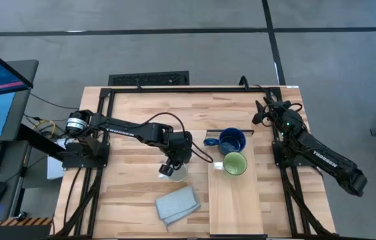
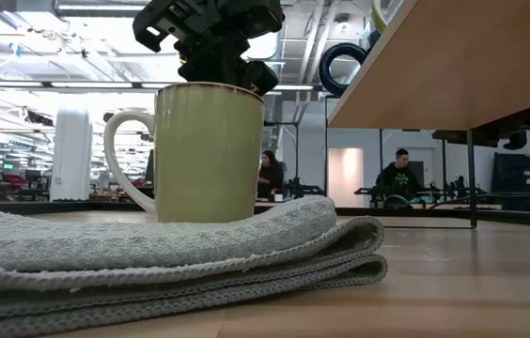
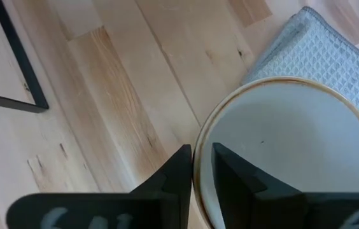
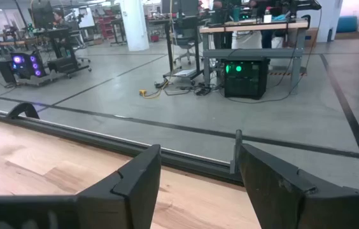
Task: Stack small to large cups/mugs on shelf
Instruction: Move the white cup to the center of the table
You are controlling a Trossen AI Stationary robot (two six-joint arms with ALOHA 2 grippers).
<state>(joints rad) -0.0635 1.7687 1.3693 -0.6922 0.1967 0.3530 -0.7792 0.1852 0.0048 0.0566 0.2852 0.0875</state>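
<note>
Pale butcher-block worktop (image 1: 135,133) carries our long light-wood shelf plank (image 1: 231,200), with the dark blue mug (image 1: 231,141) and light green mug (image 1: 235,163) on it, well right of our left jaws (image 3: 202,175). Those jaws pinch the cream handled mug's (image 2: 204,155) rim, one finger inside, beside the folded grey-blue cloth (image 1: 177,204). Our right jaws (image 4: 198,178) wait wide open at the worktop's far right corner.

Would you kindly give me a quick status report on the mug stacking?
Left claw shut on cream mug rim, by cloth. Right claw open, parked. Blue mug, green mug on shelf.
</note>
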